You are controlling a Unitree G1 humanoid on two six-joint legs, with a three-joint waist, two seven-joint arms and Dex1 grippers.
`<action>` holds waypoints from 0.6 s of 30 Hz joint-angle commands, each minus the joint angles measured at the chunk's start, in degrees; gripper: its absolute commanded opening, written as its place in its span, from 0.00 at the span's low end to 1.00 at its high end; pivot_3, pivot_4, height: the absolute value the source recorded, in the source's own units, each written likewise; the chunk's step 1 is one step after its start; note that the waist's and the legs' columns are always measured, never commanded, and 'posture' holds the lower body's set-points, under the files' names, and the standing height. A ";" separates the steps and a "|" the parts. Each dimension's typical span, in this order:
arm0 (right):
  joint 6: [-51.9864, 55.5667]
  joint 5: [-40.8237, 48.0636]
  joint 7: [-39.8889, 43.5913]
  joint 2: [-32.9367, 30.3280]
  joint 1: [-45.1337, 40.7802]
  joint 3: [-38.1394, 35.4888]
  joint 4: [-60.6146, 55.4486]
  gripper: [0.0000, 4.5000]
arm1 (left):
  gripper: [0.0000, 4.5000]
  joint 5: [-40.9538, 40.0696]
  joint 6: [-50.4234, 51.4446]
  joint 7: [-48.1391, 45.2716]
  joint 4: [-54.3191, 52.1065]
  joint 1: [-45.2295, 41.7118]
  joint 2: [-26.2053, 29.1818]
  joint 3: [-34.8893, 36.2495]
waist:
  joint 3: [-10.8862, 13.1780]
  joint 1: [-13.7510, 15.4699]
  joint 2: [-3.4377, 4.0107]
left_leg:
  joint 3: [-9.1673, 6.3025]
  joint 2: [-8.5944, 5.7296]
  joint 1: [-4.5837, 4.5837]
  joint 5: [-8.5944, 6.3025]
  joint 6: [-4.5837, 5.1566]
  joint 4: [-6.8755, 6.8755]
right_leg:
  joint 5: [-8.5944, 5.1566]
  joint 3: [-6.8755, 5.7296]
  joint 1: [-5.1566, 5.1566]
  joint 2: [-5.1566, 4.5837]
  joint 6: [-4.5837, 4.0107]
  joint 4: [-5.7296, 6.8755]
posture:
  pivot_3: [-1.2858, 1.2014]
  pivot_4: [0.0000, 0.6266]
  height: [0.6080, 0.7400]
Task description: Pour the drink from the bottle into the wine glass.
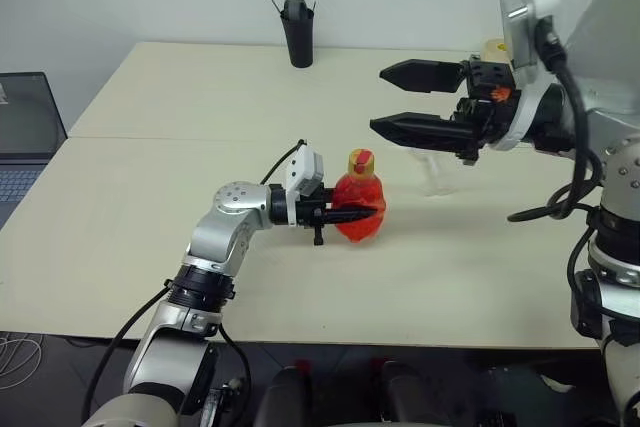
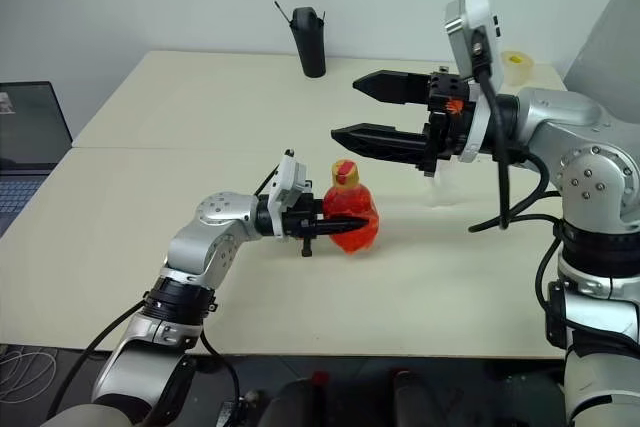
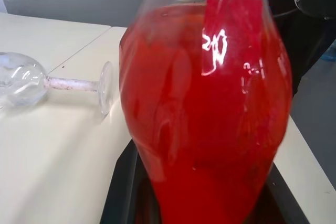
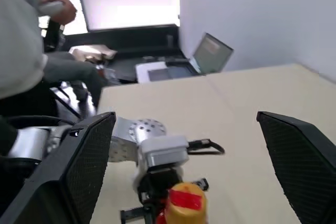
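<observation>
Left eye view showed the left tool (image 1: 352, 215) clamped around the belly of the bottle (image 1: 360, 209), which was held upright just above the table (image 1: 150, 207) with its tan cap (image 1: 360, 160) on. The drink (image 3: 205, 129) filled most of the bottle. Above and to the right of it, the right tool (image 1: 400, 100) hung in the air, its two black fingers spread wide and holding nothing. The right wrist view looked down between those fingers onto the cap (image 4: 185, 203). The wine glass (image 1: 438, 175) lay on its side on the table just beyond and right of the bottle, partly hidden behind the right tool.

The main risk, as I judged it, lay in the cap: pouring was impossible until it came off, and a badly centred pinch could slip or twist the soft bottle in the left tool's hold. Squeezing the plastic too hard could spurt the drink out once opened. The right arm also hung near the glass, so a careless descent could hit it.
</observation>
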 commanded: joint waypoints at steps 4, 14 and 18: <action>14.60 1.41 -22.24 2.38 4.21 -5.32 -16.11 1.00 | 0.20 1.06 -3.80 1.29 1.62 -2.50 -1.00 0.89 | 0.00 -0.01 0.00 | -0.02 -0.01 -0.11 0.00 -0.01 0.00 | 0.00 0.01 -0.10 0.00 0.00 0.04 | 0.52 0.24 1.00; 30.64 2.86 -47.07 20.46 4.08 -5.70 -28.66 1.00 | 0.19 2.88 -8.53 2.86 8.20 -5.26 -2.77 1.40 | -0.01 -0.25 0.02 | 0.06 -0.06 -0.14 0.01 -0.01 -0.01 | -0.01 0.07 -0.25 0.05 0.00 0.25 | 0.52 0.24 1.00; 30.64 0.70 -54.82 21.19 5.64 -1.18 -28.12 1.00 | 0.19 3.37 -10.38 2.47 10.96 -6.77 -3.94 1.06 | -0.01 -0.29 0.02 | 0.08 -0.07 -0.20 0.02 -0.03 -0.01 | -0.01 0.08 -0.34 0.05 0.00 0.26 | 0.52 0.24 1.00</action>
